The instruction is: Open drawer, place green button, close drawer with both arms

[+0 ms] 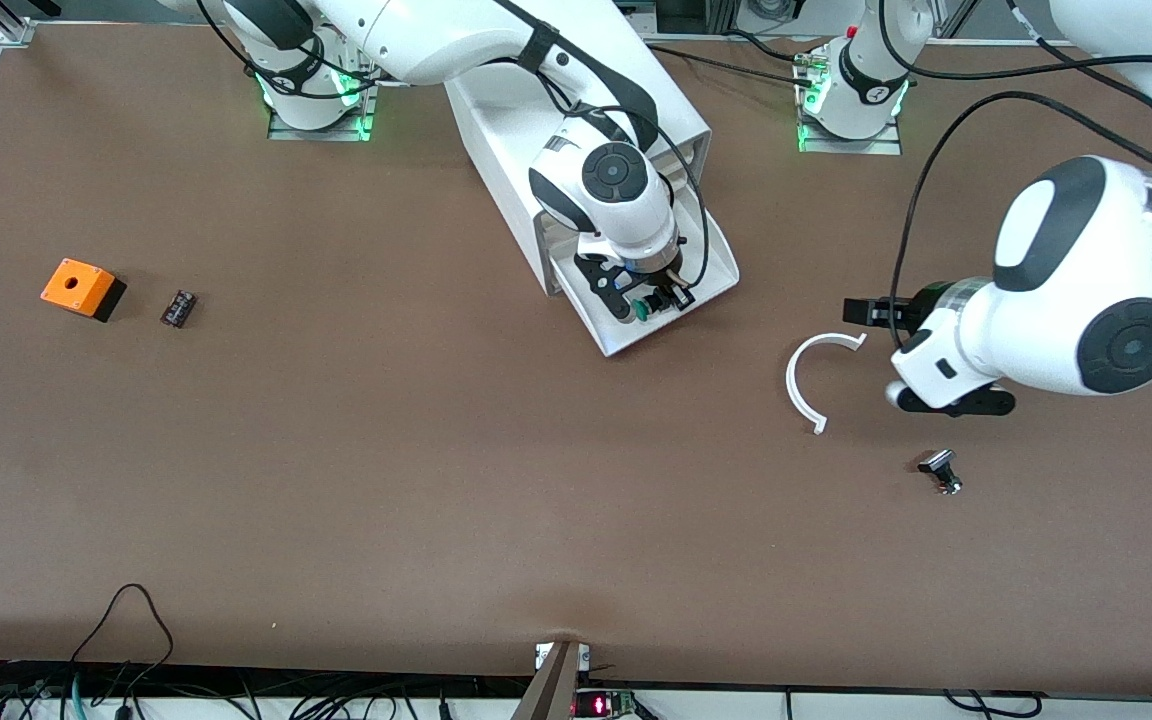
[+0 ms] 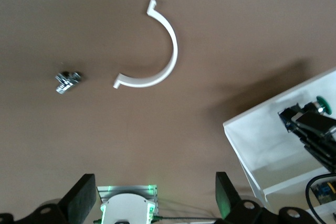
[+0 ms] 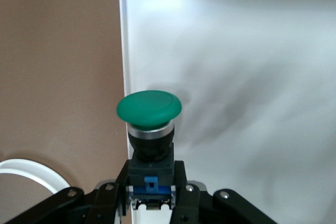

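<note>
1. The right gripper [image 1: 652, 304] is clamped on the button [image 3: 149, 124] by its black body, green cap out, low over the pulled-out drawer [image 1: 711, 275] of the white cabinet [image 1: 496, 120]; the placing step is in hand.
2. Next, I judge, it must lower a little, let go on the tray floor, then lift clear before any push.
3. The left gripper [image 2: 152, 195] moves with jaws wide over bare table [image 1: 436, 480], near the white curved piece [image 1: 801, 385] and the silver knob part [image 1: 941, 472].
4. An orange box [image 1: 81, 288] and a small dark part [image 1: 178, 308] lie close together toward the right arm's end; nothing blocks the drawer.
</note>
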